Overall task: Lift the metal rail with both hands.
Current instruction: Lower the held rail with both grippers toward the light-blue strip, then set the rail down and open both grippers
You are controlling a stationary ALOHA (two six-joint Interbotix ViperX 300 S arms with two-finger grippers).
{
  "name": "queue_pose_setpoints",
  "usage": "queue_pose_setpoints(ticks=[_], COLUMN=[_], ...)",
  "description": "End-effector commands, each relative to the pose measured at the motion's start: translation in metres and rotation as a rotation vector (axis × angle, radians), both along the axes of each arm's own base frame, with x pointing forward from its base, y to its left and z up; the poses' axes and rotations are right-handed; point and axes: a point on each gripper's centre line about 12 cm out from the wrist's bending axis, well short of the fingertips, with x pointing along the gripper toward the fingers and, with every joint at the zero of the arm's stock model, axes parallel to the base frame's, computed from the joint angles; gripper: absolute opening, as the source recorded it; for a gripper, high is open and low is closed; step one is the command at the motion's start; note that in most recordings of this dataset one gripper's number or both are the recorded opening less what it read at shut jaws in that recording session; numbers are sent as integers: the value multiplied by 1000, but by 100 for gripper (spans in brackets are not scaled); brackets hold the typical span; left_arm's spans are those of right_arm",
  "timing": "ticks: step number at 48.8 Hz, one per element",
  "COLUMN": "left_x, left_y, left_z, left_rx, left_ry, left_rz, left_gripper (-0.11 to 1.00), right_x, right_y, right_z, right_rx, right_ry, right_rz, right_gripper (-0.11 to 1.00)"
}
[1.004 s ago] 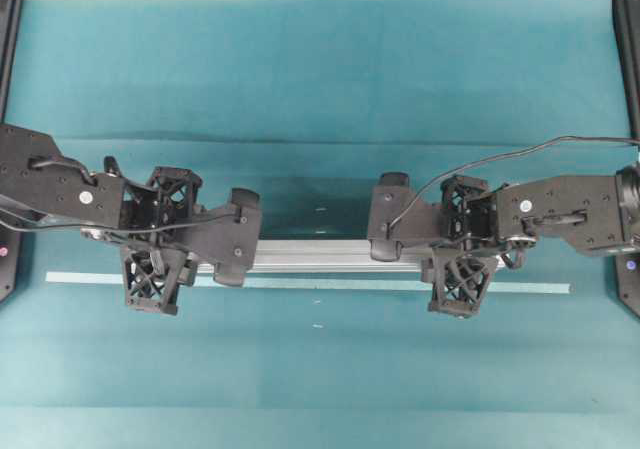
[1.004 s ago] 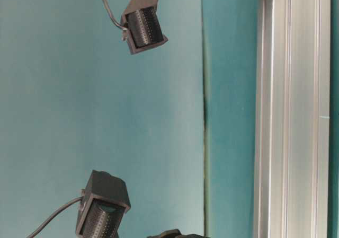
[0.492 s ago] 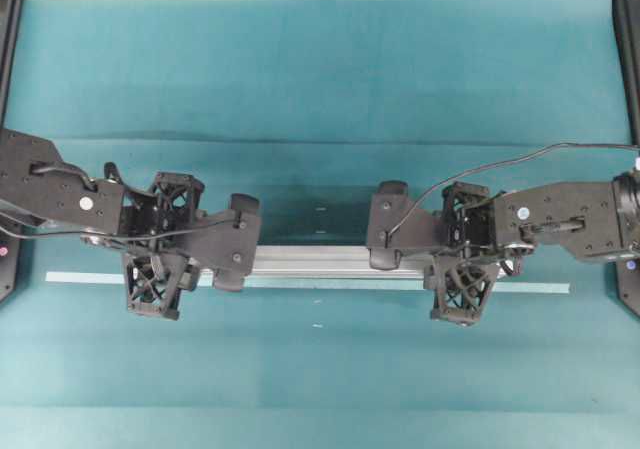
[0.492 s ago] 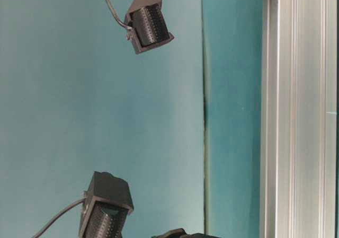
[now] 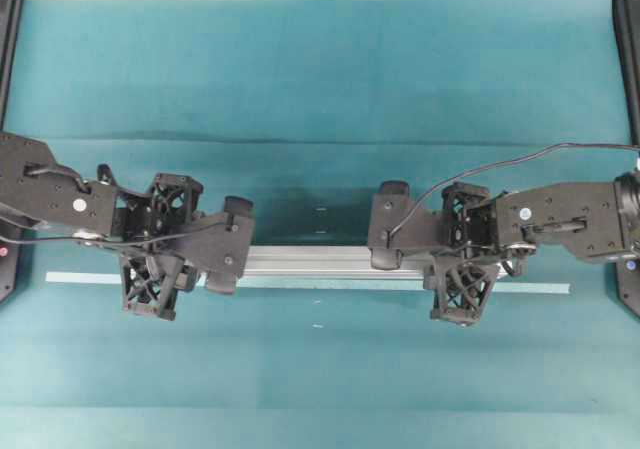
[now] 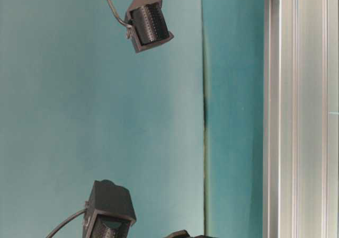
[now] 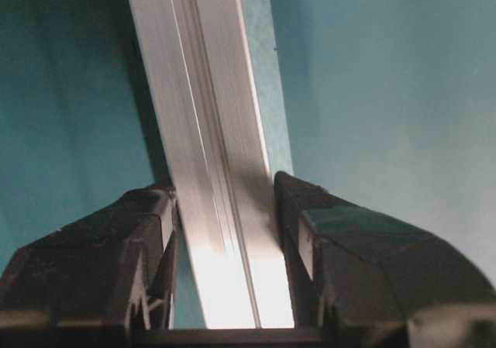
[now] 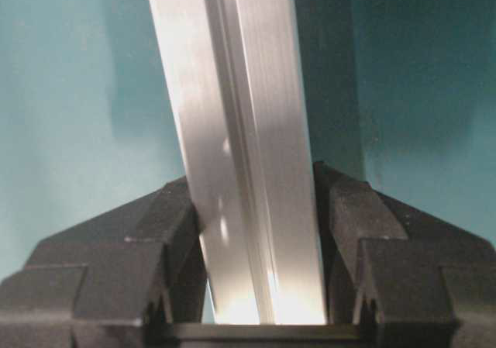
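Observation:
The metal rail (image 5: 310, 261) is a silver grooved bar running left to right across the middle of the table; it also fills the right side of the table-level view (image 6: 302, 116). My left gripper (image 5: 163, 254) is shut on its left end, with the bar (image 7: 209, 131) pressed between both fingers (image 7: 291, 224). My right gripper (image 5: 465, 259) is shut on its right end, where the bar (image 8: 240, 115) sits tight between both fingers (image 8: 182, 208). The rail throws a dark shadow (image 5: 315, 209) onto the cloth beside itself, and it rests on the table.
A thin pale-teal tape strip (image 5: 530, 288) lies flat on the teal table (image 5: 320, 69) just in front of the rail, and shows beside it (image 7: 267, 92) in the left wrist view. Black frame posts (image 5: 627, 49) stand at the table's side edges.
Both arms have carried the rail slightly down the picture in the overhead view, and it has slid rightwards in the table-level view. Both grips are unchanged.

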Motion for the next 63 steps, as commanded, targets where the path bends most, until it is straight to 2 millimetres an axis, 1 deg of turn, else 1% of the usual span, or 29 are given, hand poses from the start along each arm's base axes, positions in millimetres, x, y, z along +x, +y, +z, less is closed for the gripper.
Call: queue_pose_setpoints(ticks=[1, 17, 18, 20, 21, 22, 26, 27, 30, 32, 34, 39, 42, 46, 50, 53, 55, 63], left_x=[6, 4, 4, 3, 3, 3, 3, 3, 2, 2, 2, 0, -1, -1, -2, -4, -5, -15], left_y=[-1, -2, -1, -1, -1, -1, -1, -1, -2, -1, -1, -1, -1, -1, 1, 1, 2, 2], left_z=[4, 2, 2, 1, 2, 2, 2, 2, 1, 1, 1, 0, 4, 14, 29, 44, 54, 86], left_rx=[6, 5, 5, 4, 4, 4, 3, 3, 3, 1, 3, 3, 2, 1, -1, -3, -3, -8], left_ry=[-41, -35, -35, -31, -32, -31, -31, -31, -29, -29, -28, -25, -35, -69, -115, -167, -198, -305], left_rz=[-22, -21, -19, -16, -16, -16, -13, -13, -13, -11, -12, -12, -12, -10, -6, -2, -3, 0], left_gripper=[32, 32, 32, 33, 35, 40, 65, 72, 88, 95, 97, 94, 94, 94, 94, 94, 94, 94], right_x=[5, 5, 5, 4, 5, 5, 6, 7, 9, 9, 10, 11, 13, 15, 17, 17, 17, 13], right_y=[1, 6, 6, 7, 7, 8, 10, 11, 10, 10, 10, 8, 6, 3, -1, -5, -7, -17], right_z=[0, 0, 0, 0, 1, 0, 0, 1, 2, 2, 3, 4, 8, 17, 32, 46, 60, 102], right_rx=[10, 41, 43, 46, 46, 46, 43, 42, 41, 40, 38, 30, 28, 27, 28, 28, 27, 23], right_ry=[-27, -24, -23, -22, -27, -27, -38, -44, -58, -64, -70, -77, -88, -117, -168, -217, -268, -437], right_rz=[-21, -48, -50, -49, -47, -46, -33, -28, -27, -28, -26, -25, -27, -36, -47, -57, -60, -85], right_gripper=[40, 40, 43, 52, 58, 64, 85, 90, 98, 99, 98, 97, 97, 97, 97, 97, 97, 97])
